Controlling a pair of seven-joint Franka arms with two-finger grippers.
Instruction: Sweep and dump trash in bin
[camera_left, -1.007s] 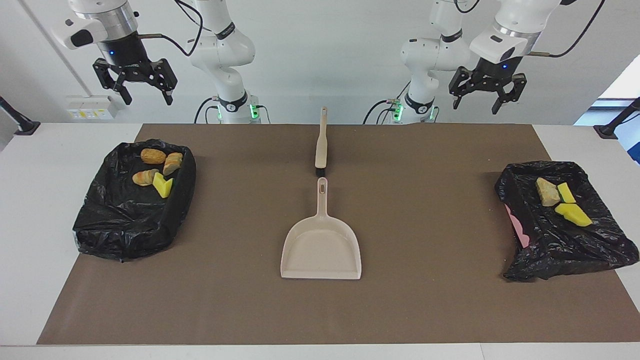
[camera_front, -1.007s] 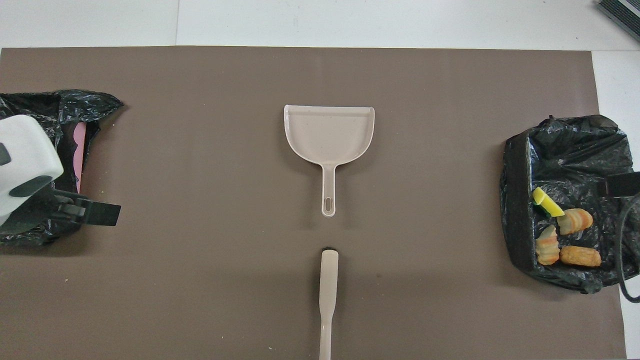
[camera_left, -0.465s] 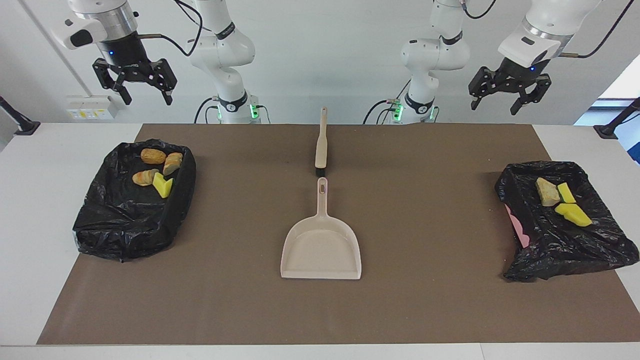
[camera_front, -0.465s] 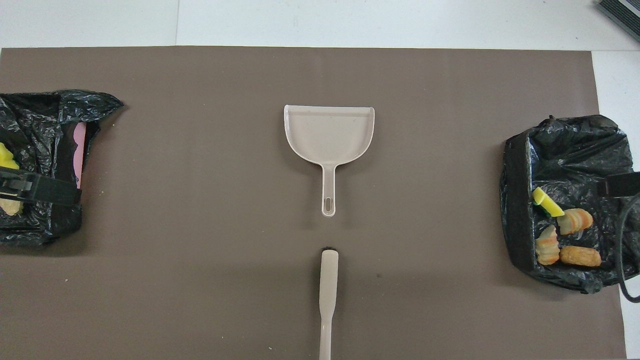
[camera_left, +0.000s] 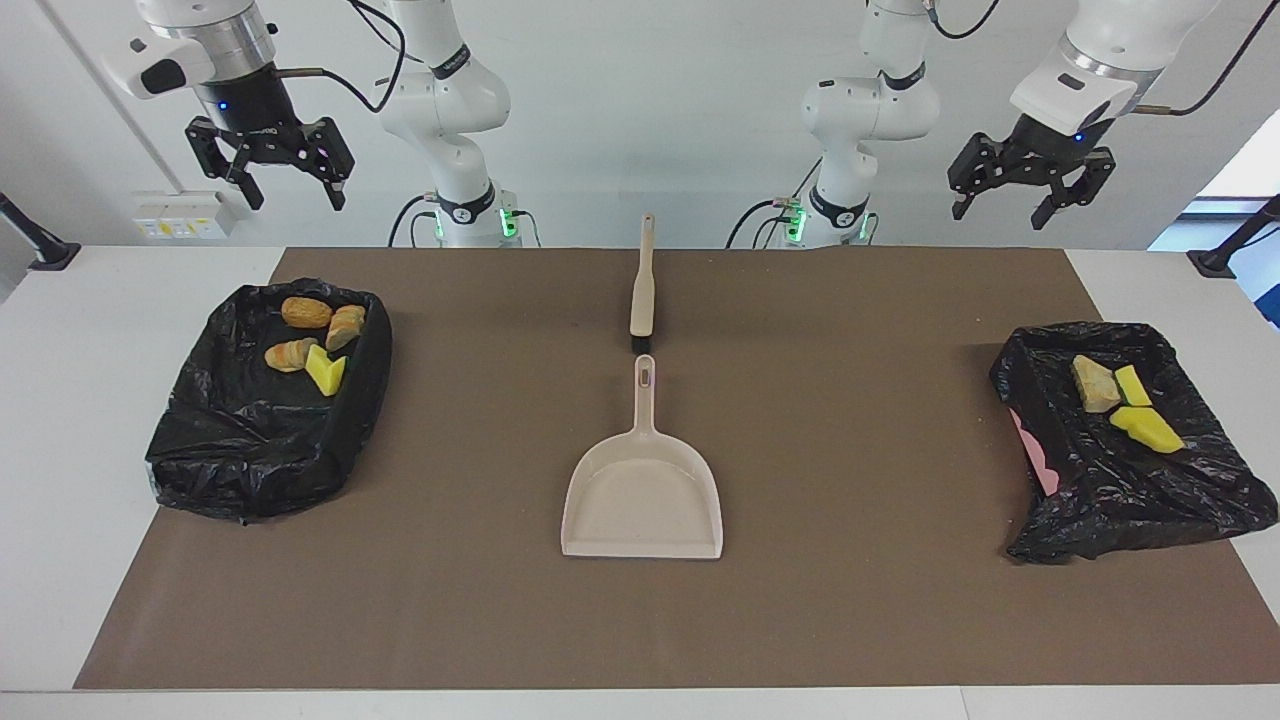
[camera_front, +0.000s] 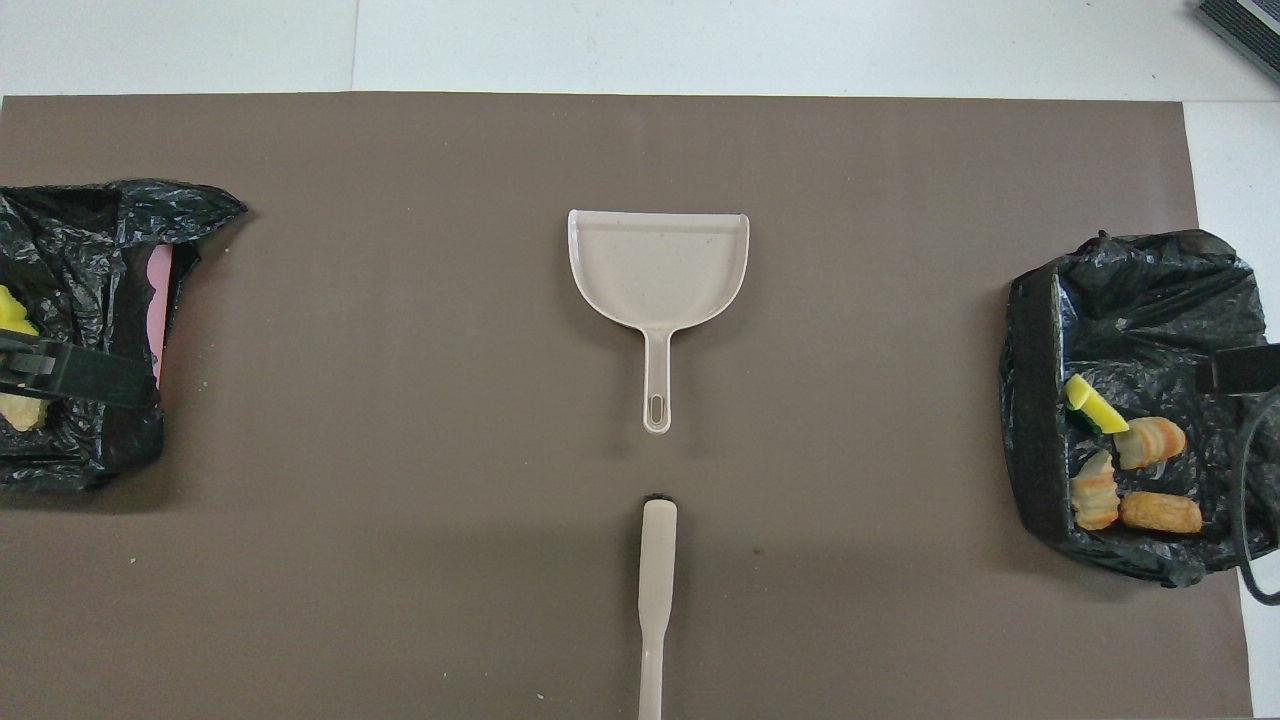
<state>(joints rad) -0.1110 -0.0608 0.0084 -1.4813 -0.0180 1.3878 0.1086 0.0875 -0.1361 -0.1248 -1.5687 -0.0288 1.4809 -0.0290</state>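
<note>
Facing view: trash (camera_left: 312, 343) lies in one bin (camera_left: 268, 400), more in the other bin (camera_left: 1130, 440). The left gripper (camera_left: 1030, 190) and right gripper (camera_left: 270, 165) hang wide, holding nothing.

Overhead view: the dustpan (camera_front: 657, 270) and brush (camera_front: 655, 590) lie mid-mat (camera_front: 400, 400), well apart from both bins.

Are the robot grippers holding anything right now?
No. The left gripper and the right gripper are both open and empty, up in the air. The brush and dustpan lie untouched on the table.
</note>
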